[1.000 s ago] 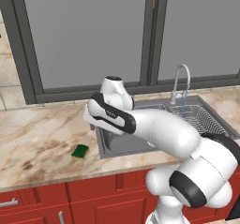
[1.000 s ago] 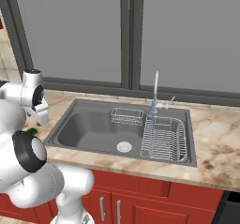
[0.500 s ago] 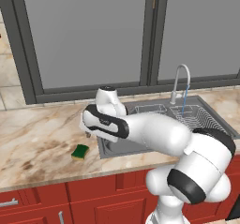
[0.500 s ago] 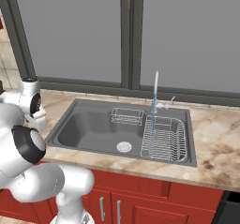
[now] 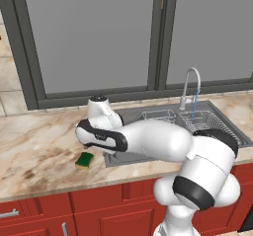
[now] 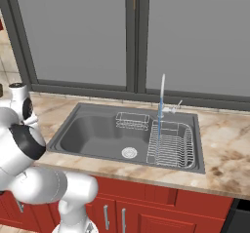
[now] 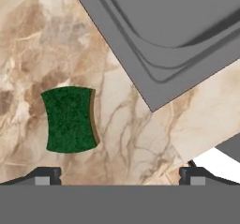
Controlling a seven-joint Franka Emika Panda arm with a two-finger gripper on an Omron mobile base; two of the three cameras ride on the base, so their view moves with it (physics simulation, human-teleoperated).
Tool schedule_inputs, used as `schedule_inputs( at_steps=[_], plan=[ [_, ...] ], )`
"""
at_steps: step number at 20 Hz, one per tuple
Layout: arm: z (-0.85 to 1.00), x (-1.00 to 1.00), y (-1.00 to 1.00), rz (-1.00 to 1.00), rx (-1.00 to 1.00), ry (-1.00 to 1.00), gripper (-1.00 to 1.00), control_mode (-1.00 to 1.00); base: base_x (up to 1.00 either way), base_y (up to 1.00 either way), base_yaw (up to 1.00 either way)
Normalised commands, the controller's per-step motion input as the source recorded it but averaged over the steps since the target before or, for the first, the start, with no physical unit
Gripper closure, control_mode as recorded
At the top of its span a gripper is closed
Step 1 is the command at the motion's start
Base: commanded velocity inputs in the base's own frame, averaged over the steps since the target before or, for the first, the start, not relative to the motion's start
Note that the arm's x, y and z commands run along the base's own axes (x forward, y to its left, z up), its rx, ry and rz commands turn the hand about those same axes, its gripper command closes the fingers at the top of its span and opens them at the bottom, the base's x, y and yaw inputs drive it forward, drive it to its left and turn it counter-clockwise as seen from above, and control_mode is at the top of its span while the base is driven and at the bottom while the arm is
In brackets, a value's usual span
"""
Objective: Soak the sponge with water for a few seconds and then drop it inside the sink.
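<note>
hand view: gripper [image 7: 120,175] w/ jaws spread wide, nothing between them, hovering over the marble counter [image 7: 136,124]. sponge [image 7: 69,119] lies flat, green side up, on the counter just beside the sink [image 7: 178,35] corner, off-centre toward one fingertip. left base view: sponge [image 5: 85,159] sits near the counter's front edge, left of the basin; water [image 5: 193,107] runs from the faucet [image 5: 189,82]. approach step: centre the jaws over the sponge, align w/ its short sides, descend straight, then close.
</note>
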Motion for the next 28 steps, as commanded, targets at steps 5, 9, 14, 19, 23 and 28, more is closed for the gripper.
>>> schedule_inputs(
  at_steps=[5, 9, 14, 19, 23, 28],
  plan=[
    [-0.03, 0.16, 0.11, -0.09, -0.04, 0.00, -1.00, -1.00, 0.00, 0.00, 0.00],
    [-0.18, 0.24, 0.02, -0.11, 0.00, 0.00, -1.00, -1.00, 0.00, 0.00, 0.00],
    [-0.32, 0.14, 0.13, -0.10, 0.00, 0.00, -1.00, -1.00, 0.00, 0.00, 0.00],
    [-0.31, 0.05, 0.11, -0.04, 0.00, 0.02, -1.00, -1.00, 0.00, 0.00, 0.00],
    [-0.08, 0.15, 0.04, 0.00, 0.00, 0.12, -1.00, -1.00, 0.00, 0.00, 0.00],
    [0.00, 0.20, 0.00, 0.02, -0.01, 0.15, -1.00, -1.00, 0.00, 0.00, 0.00]
  ],
)
